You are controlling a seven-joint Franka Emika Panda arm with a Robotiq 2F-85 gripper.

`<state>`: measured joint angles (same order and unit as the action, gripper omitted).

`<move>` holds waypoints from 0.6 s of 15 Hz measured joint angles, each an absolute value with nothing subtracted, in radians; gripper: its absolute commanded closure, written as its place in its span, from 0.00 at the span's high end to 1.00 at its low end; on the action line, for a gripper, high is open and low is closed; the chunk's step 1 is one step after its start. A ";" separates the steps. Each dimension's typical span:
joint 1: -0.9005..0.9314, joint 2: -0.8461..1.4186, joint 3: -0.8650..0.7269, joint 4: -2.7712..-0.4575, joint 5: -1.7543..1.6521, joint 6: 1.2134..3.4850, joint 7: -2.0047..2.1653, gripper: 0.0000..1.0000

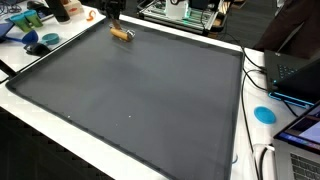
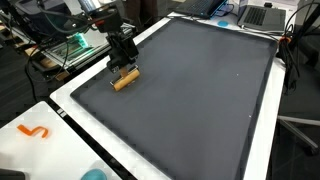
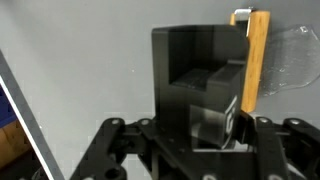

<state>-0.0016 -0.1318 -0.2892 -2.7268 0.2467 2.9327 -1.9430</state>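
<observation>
- Hovering low over the far edge of a dark mat (image 2: 200,90), the end effector (image 2: 124,66) points straight down at the upper left of the frame in an exterior view.
- Its fingers (image 3: 200,60) appear pressed together in the wrist view, forming one dark block at the centre and pinching nothing.
- A wooden-handled tool (image 3: 256,60) lies flat on the mat just right of that block. Its pale wood strip runs up and down the frame, with a clear part spreading toward the right edge.
- Both exterior views show the tool (image 1: 121,33) directly below the end effector (image 1: 116,18); whether the two touch cannot be told.
- The tool (image 2: 125,79) sits near the mat's border, close to the upper left corner.
- The mat (image 1: 140,100) covers most of a white counter (image 1: 50,125).
- An orange squiggle (image 2: 33,131) lies on the counter (image 2: 70,150) at lower left, well apart from the tool.
- A blue disc (image 1: 264,114) and a laptop (image 1: 300,135) sit at the right edge.
</observation>
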 measured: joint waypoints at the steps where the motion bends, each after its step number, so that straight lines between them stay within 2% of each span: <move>1: 0.001 -0.128 -0.288 -2.727 0.247 2.944 -1.942 0.25; 9: 0.015 -0.107 -0.288 -2.711 0.280 2.960 -1.944 0.25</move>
